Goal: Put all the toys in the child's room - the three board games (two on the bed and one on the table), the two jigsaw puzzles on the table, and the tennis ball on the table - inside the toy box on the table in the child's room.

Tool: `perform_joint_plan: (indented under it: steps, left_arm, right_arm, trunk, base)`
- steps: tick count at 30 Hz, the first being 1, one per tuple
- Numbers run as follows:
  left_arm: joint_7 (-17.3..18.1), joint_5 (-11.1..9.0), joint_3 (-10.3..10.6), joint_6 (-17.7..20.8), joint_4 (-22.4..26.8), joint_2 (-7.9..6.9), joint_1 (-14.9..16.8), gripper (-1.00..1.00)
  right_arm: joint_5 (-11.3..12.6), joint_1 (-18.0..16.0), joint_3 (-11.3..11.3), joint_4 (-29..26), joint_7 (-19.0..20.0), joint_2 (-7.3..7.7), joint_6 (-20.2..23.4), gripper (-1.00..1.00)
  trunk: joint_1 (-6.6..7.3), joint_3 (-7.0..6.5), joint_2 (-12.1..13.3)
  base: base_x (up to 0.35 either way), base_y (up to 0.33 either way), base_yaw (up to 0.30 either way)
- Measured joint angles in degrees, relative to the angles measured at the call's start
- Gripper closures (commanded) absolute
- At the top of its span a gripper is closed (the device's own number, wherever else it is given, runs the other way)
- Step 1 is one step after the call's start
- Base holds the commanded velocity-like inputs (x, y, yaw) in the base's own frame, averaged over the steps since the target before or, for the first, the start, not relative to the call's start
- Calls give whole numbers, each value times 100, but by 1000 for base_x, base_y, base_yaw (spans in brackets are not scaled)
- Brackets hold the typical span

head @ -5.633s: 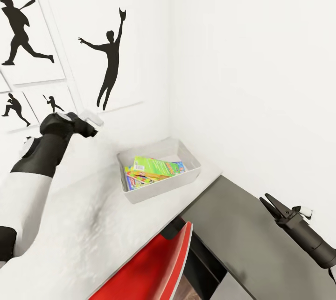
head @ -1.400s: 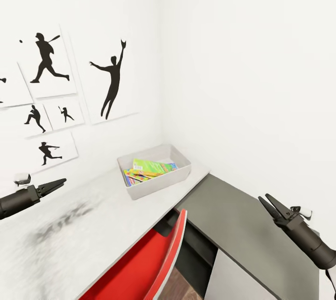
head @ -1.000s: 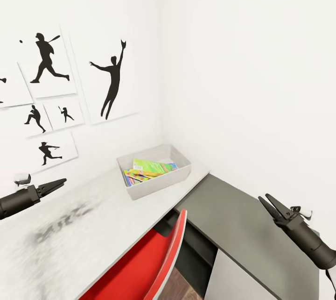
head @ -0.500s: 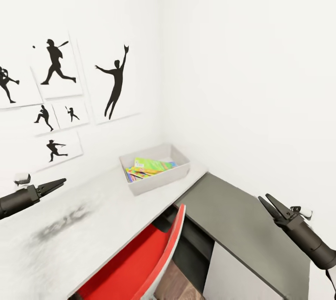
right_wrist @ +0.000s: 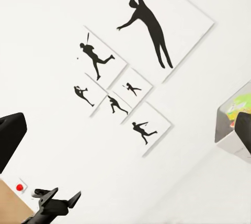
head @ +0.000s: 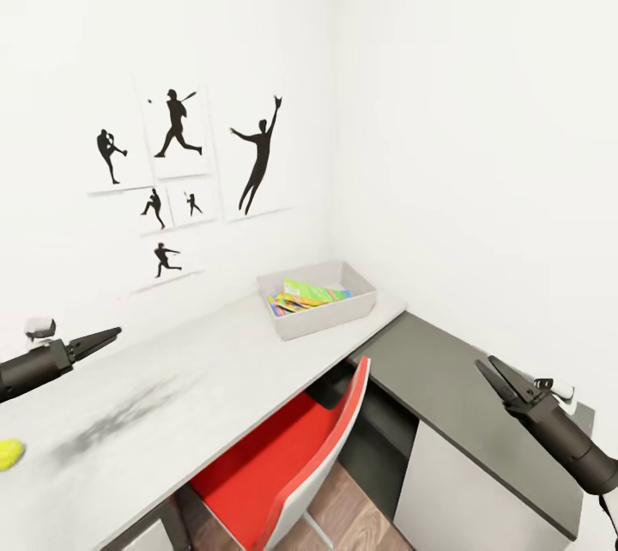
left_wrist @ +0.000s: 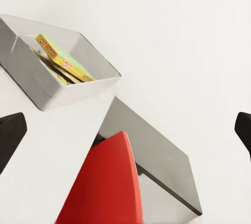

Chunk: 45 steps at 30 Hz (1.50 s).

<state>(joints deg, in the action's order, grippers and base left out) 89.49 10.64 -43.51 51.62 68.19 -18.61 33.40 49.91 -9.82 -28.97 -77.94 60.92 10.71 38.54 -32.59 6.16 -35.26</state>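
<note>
The light grey toy box (head: 322,315) stands on the pale table (head: 223,362) by the wall corner. A yellow-green printed board game (head: 311,291) lies slanted on top of other flat bright-coloured things inside it, too small to tell apart. In the left wrist view the toy box (left_wrist: 47,90) and board game (left_wrist: 63,59) show again. The tennis ball (head: 9,452) lies on the table at the picture's left edge. My left gripper (head: 110,334) hovers open over the table, far from the box. Over the dark grey top (head: 446,379), my right gripper (head: 491,366) is open and holds nothing. The bed is out of view.
A red chair (head: 292,448) is tucked under the table where it meets the dark top. Framed baseball silhouettes (head: 176,173) hang on the wall behind. White walls close the corner behind the box. A dark smudge (head: 112,422) marks the table near the ball.
The whole view has drawn back and shifted, so the box looks farther and the tennis ball has entered at the left edge. My left arm, earlier raised near the box, is lowered.
</note>
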Motion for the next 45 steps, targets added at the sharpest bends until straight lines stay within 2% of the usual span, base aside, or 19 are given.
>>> perform_joint_plan:
  steps: [16, 27, 45]
  left_arm:
    - [0, 1, -3, 0, 0, -5, 0, -100]
    - [0, 0, -2, 0, 0, 0, -1, -100]
    - [0, 0, 15, 0, 1, 11, -1, -100]
  right_arm:
    - [-7, -3, 0, -48, -38, 1, -8, -100]
    - [-11, -5, 6, -59, -54, 0, -9, -100]
    - [-18, -3, 23, -52, -70, 0, -17, -100]
  trunk:
    - [2, -57, 0]
    - [1, -57, 0]
    - [2, -57, 0]
  base:
    - [-62, 249, 118]
    - [-49, 77, 275]
    - [-29, 266, 292]
